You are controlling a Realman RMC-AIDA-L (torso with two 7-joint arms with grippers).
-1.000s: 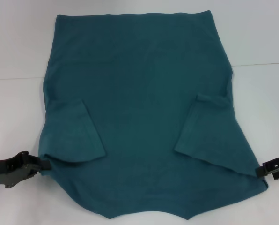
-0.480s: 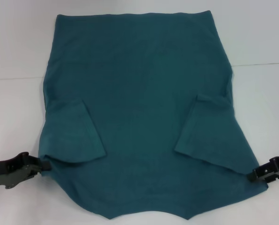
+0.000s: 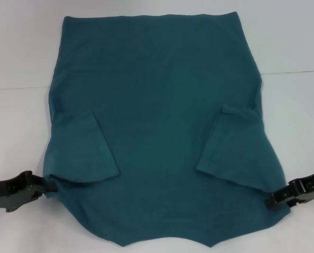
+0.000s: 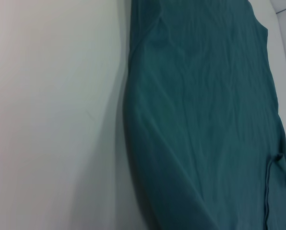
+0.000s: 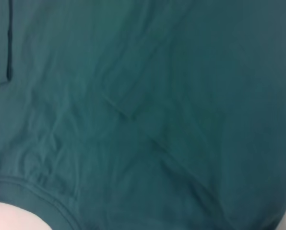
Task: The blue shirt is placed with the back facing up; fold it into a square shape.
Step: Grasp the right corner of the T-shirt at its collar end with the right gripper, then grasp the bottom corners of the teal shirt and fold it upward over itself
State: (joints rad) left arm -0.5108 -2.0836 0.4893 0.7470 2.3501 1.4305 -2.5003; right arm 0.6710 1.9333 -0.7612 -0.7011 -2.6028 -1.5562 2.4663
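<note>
Already the blue shirt (image 3: 157,132) is laid flat on the white desk (image 3: 20,52), plain back up, with both short sleeves turned inward over the body, so the side folds can be judged done. What remains, by that judgement, is the lengthwise fold that would bring the near shoulder end over toward the far hem and give a square. The left gripper (image 3: 47,185) is set at the shirt's near left edge, just below the folded sleeve, and the right gripper (image 3: 273,202) at the near right edge; the left one is shut, while whether the right one is closed on the fabric cannot be told, since its fingertips are hidden against the cloth. Both arms and the whole outline are given only by the head view. In the left wrist view, too, the shirt's side edge is seen against the bare desk, and only in the right wrist view are creases and a stitched hem shown close up.
</note>
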